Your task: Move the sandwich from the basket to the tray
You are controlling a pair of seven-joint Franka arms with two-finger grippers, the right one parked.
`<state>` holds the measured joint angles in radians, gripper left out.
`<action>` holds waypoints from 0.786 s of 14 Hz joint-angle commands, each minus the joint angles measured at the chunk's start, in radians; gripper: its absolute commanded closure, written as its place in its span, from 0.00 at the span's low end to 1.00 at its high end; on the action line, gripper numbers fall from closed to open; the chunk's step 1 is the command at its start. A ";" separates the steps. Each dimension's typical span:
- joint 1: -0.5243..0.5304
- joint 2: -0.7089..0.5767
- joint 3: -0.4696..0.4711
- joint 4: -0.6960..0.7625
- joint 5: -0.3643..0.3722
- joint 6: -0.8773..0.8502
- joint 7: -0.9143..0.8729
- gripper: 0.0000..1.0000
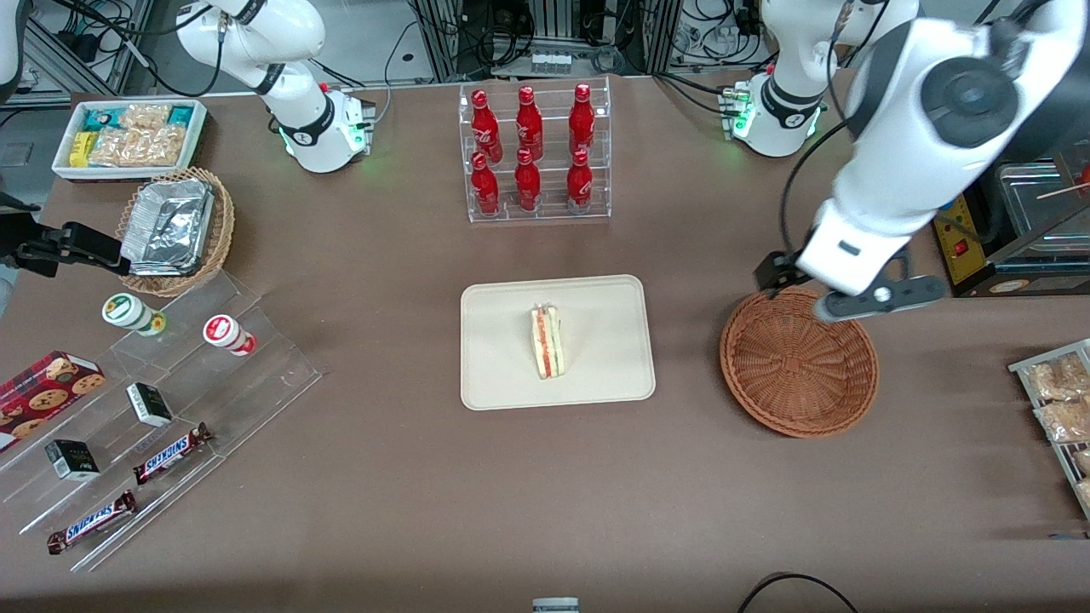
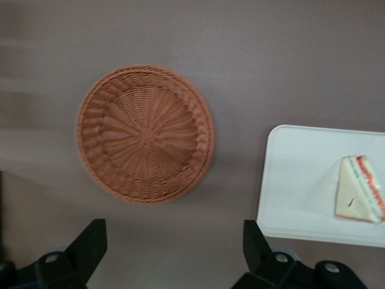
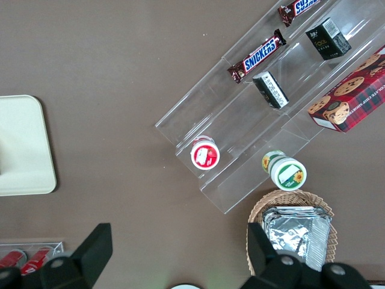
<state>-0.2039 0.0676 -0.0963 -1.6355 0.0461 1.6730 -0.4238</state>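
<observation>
When you inspected the table, the sandwich (image 1: 547, 342) lay on the tray (image 1: 502, 375), near its middle, with the filling layers showing along one edge. Your working arm's gripper (image 2: 174, 250) hung above the table by the rim of the basket (image 1: 799, 366), on the side farther from the front camera; its fingers (image 2: 89, 244) stood spread wide and held nothing. That basket sat beside the tray, apart from it
</observation>
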 commanded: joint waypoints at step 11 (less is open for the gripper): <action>0.258 -0.059 0.007 0.109 -0.074 -0.180 0.324 0.00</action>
<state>0.0466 -0.0301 -0.0919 -1.5993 -0.0189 1.5510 -0.1255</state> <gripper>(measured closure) 0.000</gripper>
